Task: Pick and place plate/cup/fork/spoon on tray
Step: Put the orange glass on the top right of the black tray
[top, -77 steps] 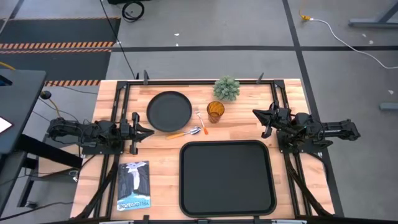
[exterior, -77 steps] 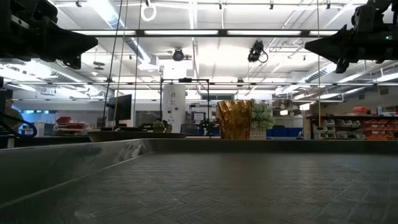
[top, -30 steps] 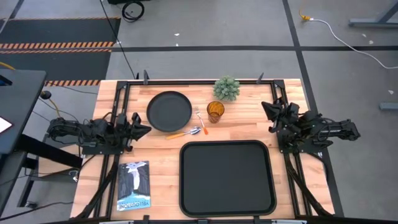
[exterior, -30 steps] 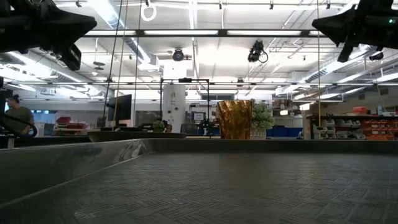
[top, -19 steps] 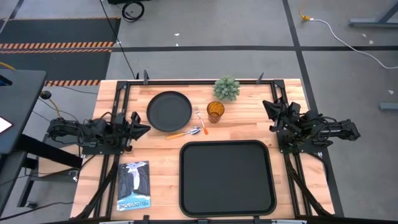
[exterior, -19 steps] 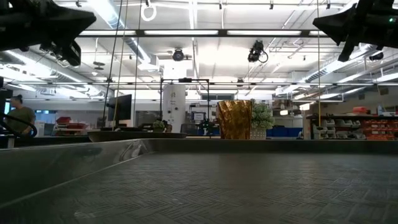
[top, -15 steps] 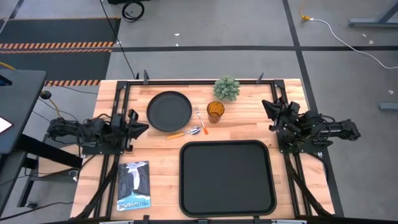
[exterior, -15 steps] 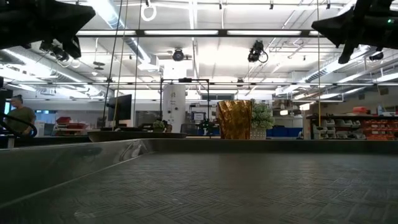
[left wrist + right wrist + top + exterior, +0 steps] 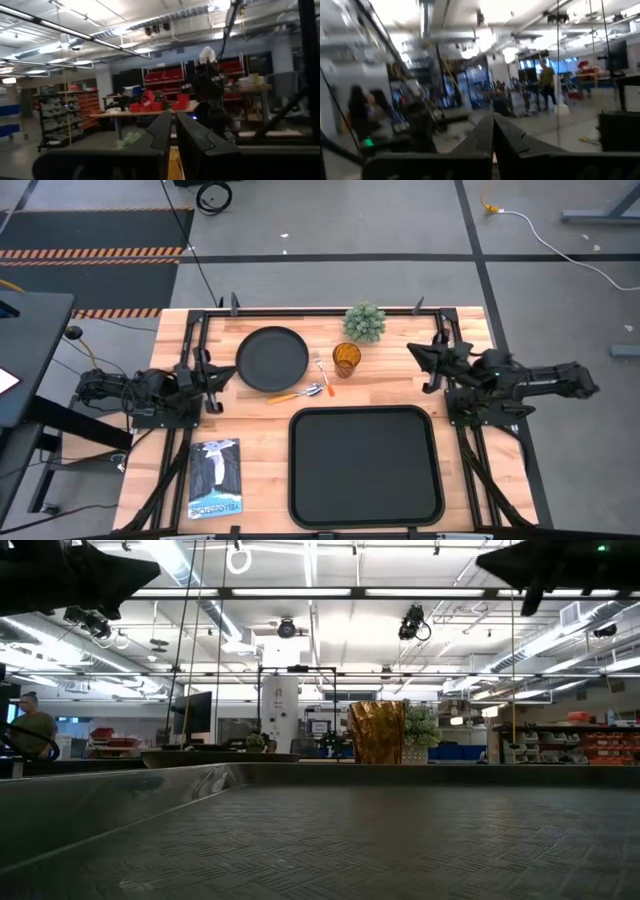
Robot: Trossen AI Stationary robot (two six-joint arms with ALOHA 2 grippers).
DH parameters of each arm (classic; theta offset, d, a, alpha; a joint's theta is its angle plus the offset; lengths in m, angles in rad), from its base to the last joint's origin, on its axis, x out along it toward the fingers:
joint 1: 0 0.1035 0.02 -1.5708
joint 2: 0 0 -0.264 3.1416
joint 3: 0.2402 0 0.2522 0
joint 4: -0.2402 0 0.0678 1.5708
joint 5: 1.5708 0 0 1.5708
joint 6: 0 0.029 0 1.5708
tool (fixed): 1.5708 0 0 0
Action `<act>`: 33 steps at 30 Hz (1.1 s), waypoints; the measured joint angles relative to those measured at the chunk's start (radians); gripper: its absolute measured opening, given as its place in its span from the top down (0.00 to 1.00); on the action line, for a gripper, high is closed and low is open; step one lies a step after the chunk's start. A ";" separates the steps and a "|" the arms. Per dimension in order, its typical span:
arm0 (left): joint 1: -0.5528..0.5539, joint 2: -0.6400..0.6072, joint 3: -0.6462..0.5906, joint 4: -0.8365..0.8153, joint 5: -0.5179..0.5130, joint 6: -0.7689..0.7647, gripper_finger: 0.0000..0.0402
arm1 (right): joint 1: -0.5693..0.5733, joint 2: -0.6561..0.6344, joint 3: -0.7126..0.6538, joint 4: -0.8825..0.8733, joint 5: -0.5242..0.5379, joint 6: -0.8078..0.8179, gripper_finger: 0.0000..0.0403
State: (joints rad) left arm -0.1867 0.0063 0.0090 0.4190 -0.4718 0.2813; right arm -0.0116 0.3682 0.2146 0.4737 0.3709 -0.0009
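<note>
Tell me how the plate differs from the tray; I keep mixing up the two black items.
The plate is round, the tray rectangular with rounded corners. The plate is clearly smaller than the tray. The plate sits toward the table's far side, the tray at its near edge. Both are black, rimmed and hold nothing.

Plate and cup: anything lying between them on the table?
High view: the fork lies between the plate and the cup, its handle reaching the spoon.

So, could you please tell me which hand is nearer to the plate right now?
Left. The left hand sits just off the plate's left rim, while the right hand is far across the table, beyond the cup.
</note>
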 joint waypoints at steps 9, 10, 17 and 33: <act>0.000 0.000 0.000 0.108 -0.147 -0.012 0.91 | -0.047 0.357 0.161 -0.011 0.133 0.035 0.97; 0.000 0.000 0.000 0.111 -0.169 -0.017 0.91 | -0.056 0.390 0.185 -0.029 0.130 0.041 0.97; 0.001 0.000 0.000 0.113 -0.242 -0.034 0.91 | -0.127 0.558 0.339 -0.212 0.082 0.095 0.97; 0.001 0.000 0.000 0.124 -0.242 0.003 0.91 | -0.310 0.751 0.598 -0.547 -0.170 0.141 0.97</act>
State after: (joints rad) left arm -0.1860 0.0063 0.0090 0.5430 -0.7139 0.2848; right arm -0.3218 1.1190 0.8131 -0.0733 0.2014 0.1402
